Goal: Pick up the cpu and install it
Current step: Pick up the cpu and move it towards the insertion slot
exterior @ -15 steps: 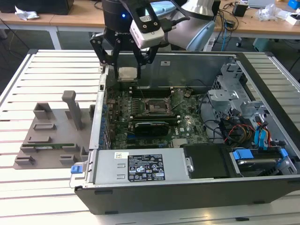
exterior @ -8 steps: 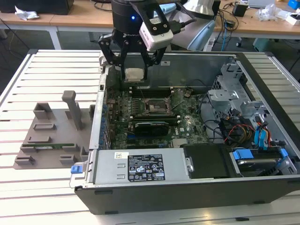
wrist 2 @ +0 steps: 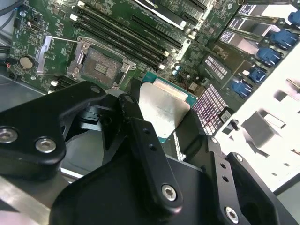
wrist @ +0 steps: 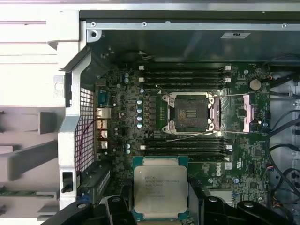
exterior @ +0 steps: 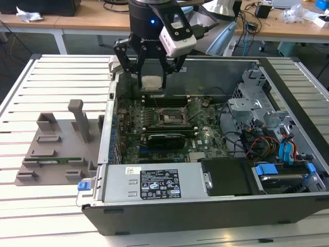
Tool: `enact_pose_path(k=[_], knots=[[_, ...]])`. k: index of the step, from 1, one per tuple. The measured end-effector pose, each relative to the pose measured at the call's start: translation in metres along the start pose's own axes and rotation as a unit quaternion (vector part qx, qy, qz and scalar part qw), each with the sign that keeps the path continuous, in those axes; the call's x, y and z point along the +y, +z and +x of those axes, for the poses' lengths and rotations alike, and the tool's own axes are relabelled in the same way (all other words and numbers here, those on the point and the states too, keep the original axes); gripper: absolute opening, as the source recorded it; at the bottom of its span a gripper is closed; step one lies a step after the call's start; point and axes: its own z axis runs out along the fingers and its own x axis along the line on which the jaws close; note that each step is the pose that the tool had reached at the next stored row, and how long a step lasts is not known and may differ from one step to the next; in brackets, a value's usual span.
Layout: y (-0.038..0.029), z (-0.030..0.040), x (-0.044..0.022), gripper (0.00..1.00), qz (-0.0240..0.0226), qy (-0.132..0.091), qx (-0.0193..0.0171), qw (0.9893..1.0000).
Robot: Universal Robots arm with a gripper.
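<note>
The cpu (wrist: 159, 186), a flat square chip with a silver-grey top plate and a thin green rim, hangs between my black fingers above the motherboard. My gripper (exterior: 152, 82) is shut on the cpu (exterior: 152, 83), held over the rear part of the open computer case (exterior: 205, 208) in the exterior view. In the second wrist view the cpu (wrist 2: 161, 110) shows tilted between the fingers (wrist 2: 145, 150). The open black-framed socket (wrist: 190, 112) lies on the green board (wrist: 248, 159) a short way from the chip, its latch levers raised. The socket (exterior: 169, 117) sits below and slightly toward the exterior view's right of my gripper.
Memory slots (wrist: 183, 77) flank the socket on both sides. A black expansion card (exterior: 164, 139) and the power supply (exterior: 154, 182) lie nearer the case front. Drive bays and cables (exterior: 267, 134) crowd the exterior view's right. A grey fixture (exterior: 56, 144) stands on the slatted table at the left.
</note>
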Motion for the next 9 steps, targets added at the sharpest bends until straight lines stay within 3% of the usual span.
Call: enact_pose_path(k=[9], knots=[[0.003, -0.0081, 0.0002, 0.55, 0.0, 0.0, 0.0006, 1.0]])
